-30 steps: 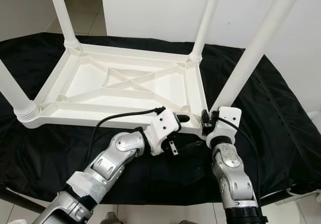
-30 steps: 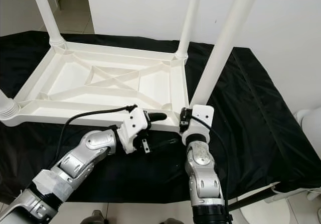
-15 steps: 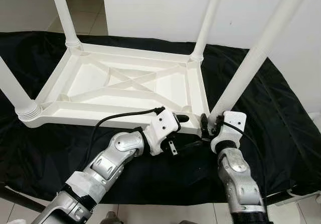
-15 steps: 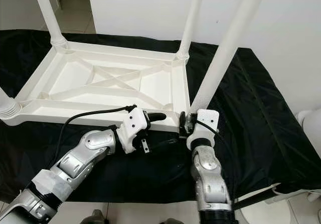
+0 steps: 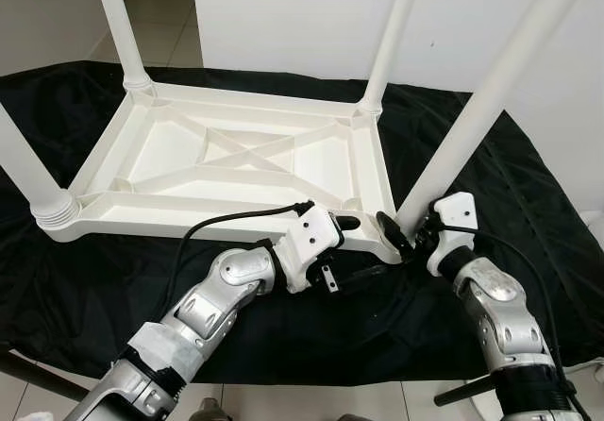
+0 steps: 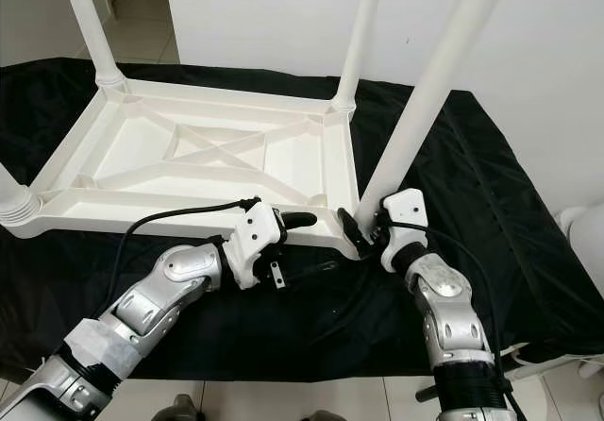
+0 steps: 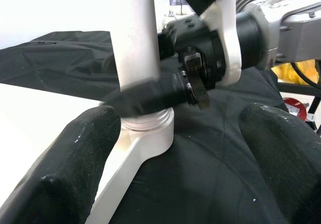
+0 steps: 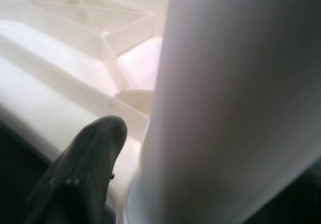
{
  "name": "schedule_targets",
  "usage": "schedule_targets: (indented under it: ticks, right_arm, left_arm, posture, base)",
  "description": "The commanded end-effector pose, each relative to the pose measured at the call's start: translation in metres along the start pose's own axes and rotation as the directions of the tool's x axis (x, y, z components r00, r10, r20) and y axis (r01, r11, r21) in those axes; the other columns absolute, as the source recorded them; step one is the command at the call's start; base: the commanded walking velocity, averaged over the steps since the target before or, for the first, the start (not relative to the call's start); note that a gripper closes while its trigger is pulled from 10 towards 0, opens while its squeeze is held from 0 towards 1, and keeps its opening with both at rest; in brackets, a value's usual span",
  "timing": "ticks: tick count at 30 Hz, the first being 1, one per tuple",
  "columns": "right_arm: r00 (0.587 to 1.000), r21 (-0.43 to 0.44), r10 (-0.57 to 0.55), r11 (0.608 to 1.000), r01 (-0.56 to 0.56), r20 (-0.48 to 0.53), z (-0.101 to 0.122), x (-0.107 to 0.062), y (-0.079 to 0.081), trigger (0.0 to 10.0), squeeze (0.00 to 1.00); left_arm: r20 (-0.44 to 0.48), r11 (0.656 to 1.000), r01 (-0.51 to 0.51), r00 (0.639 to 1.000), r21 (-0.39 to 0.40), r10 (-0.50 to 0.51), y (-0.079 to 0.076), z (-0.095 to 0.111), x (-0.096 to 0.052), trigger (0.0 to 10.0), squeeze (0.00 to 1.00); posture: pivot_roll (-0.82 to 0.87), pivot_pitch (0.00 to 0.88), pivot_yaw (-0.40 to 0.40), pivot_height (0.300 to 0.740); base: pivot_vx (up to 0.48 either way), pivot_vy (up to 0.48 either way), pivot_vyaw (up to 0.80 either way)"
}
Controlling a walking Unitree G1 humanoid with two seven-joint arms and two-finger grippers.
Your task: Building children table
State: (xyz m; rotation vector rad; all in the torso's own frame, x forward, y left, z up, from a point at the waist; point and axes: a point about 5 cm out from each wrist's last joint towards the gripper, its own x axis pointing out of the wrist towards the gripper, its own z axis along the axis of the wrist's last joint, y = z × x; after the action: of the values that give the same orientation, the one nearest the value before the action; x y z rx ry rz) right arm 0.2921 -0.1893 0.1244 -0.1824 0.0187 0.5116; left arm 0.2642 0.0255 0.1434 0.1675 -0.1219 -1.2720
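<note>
A white plastic children's table (image 5: 189,223) lies upside down on a black cloth, its legs pointing up. My left gripper (image 5: 353,249) is at the table's near rim, open, one finger above the rim and one below on the cloth; the left wrist view shows both fingers (image 7: 75,169) wide apart. My right gripper (image 5: 408,234) is open around the base of the near right leg (image 5: 481,109), just above its collar. One of its fingers (image 7: 150,96) crosses that leg (image 7: 133,33) in the left wrist view. The right wrist view has a finger (image 8: 80,179) beside the leg (image 8: 235,98), with a gap between them.
The black cloth (image 5: 528,213) covers the whole work surface and drops off at the front edge. Three other legs stand up: near left (image 5: 24,171), far left (image 5: 118,25), far right (image 5: 392,34). A black cable (image 5: 236,218) loops from my left wrist. A white wall is behind.
My right forearm has swung out to the right and its wrist has turned around the base of the near right leg. The left arm has stayed put.
</note>
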Motion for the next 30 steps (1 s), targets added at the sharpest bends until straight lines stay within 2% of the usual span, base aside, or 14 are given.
schedule_targets:
  ticks: [1,2,3,5,6,10,13,19,20,26,28,29,30]
  right_arm:
    - [0.998,-0.004,0.063,0.998,-0.063,-0.031,-0.005,0.003,-0.001,10.0,0.0]
    - [0.992,-0.006,0.112,0.994,-0.112,-0.053,-0.008,0.005,-0.001,10.0,0.0]
    - [0.986,-0.011,0.149,0.989,-0.15,-0.077,-0.012,0.007,-0.001,1.9,0.0]
    - [0.981,-0.015,0.171,0.985,-0.173,-0.091,-0.014,0.008,-0.002,1.9,0.0]
    - [0.979,-0.031,0.181,0.982,-0.185,-0.097,-0.016,0.009,-0.002,0.0,0.0]
    - [0.976,-0.033,0.19,0.98,-0.195,-0.104,-0.018,0.009,-0.002,0.0,0.0]
    - [0.968,-0.004,0.219,0.975,-0.221,-0.12,-0.024,0.007,-0.002,0.0,0.0]
    - [0.971,0.017,0.204,0.979,-0.204,-0.125,-0.027,0.003,-0.004,0.0,0.0]
    - [0.979,0.029,0.167,0.986,-0.164,-0.116,-0.026,0.002,-0.006,10.0,0.0]
    - [0.991,0.04,0.093,0.995,-0.09,-0.095,-0.024,0.001,-0.009,10.0,0.0]
    - [0.995,0.038,0.052,0.998,-0.048,-0.09,-0.023,0.0,-0.009,10.0,0.0]
    - [0.997,0.034,-0.03,0.999,0.032,-0.073,-0.022,0.0,-0.008,10.0,0.0]
    - [0.997,0.034,-0.03,0.999,0.032,-0.073,-0.022,0.0,-0.008,10.0,0.0]
  left_arm:
    - [-0.005,0.989,0.147,0.989,0.012,-0.147,-0.007,0.001,0.001,10.0,0.0]
    - [-0.005,0.989,0.145,0.989,0.014,-0.145,-0.007,0.002,0.001,10.0,0.0]
    - [-0.006,0.99,0.142,0.99,0.016,-0.142,-0.006,0.002,0.0,10.0,0.0]
    - [-0.006,0.99,0.139,0.99,0.018,-0.139,-0.005,0.002,0.0,10.0,0.0]
    - [-0.005,0.99,0.137,0.991,0.018,-0.137,-0.005,0.002,0.0,10.0,0.0]
    - [-0.006,0.991,0.136,0.991,0.018,-0.136,-0.005,0.002,0.0,10.0,0.0]
    - [-0.006,0.991,0.135,0.991,0.017,-0.135,-0.005,0.002,-0.001,10.0,0.0]
    - [-0.007,0.991,0.135,0.991,0.014,-0.135,-0.006,0.001,-0.001,10.0,0.0]
    - [-0.009,0.991,0.137,0.991,0.014,-0.137,-0.006,0.001,-0.001,10.0,0.0]
    - [-0.011,0.99,0.139,0.99,0.014,-0.138,-0.006,0.0,-0.001,10.0,0.0]
    - [-0.011,0.99,0.139,0.99,0.014,-0.139,-0.006,0.0,-0.001,10.0,0.0]
    - [-0.01,0.99,0.139,0.99,0.013,-0.139,-0.006,0.0,-0.001,10.0,0.0]
    - [-0.01,0.99,0.139,0.99,0.013,-0.139,-0.006,0.0,-0.001,10.0,0.0]
  posture:
    - [0.04,0.0,-0.058,0.74]
    - [0.04,0.0,-0.059,0.74]
    - [0.05,0.0,-0.058,0.74]
    - [0.05,0.0,-0.058,0.74]
    - [0.05,0.0,-0.059,0.74]
    - [0.05,0.0,-0.059,0.74]
    - [0.05,0.0,-0.061,0.74]
    - [0.05,0.0,-0.058,0.74]
    - [0.05,0.0,-0.059,0.74]
    - [0.04,0.0,-0.059,0.74]
    - [0.04,0.0,-0.058,0.74]
    - [0.04,0.0,-0.06,0.74]
    - [0.04,0.0,-0.06,0.74]
  base:
    - [0.0,0.0,0.0]
    - [0.0,0.0,0.0]
    - [0.0,0.0,0.0]
    - [0.0,0.0,0.0]
    - [0.0,0.0,0.0]
    - [0.0,0.0,0.0]
    - [0.0,0.0,0.0]
    - [0.0,0.0,0.0]
    - [0.0,0.0,0.0]
    - [0.0,0.0,0.0]
    - [0.0,0.0,0.0]
    - [0.0,0.0,0.0]
    - [0.0,0.0,0.0]
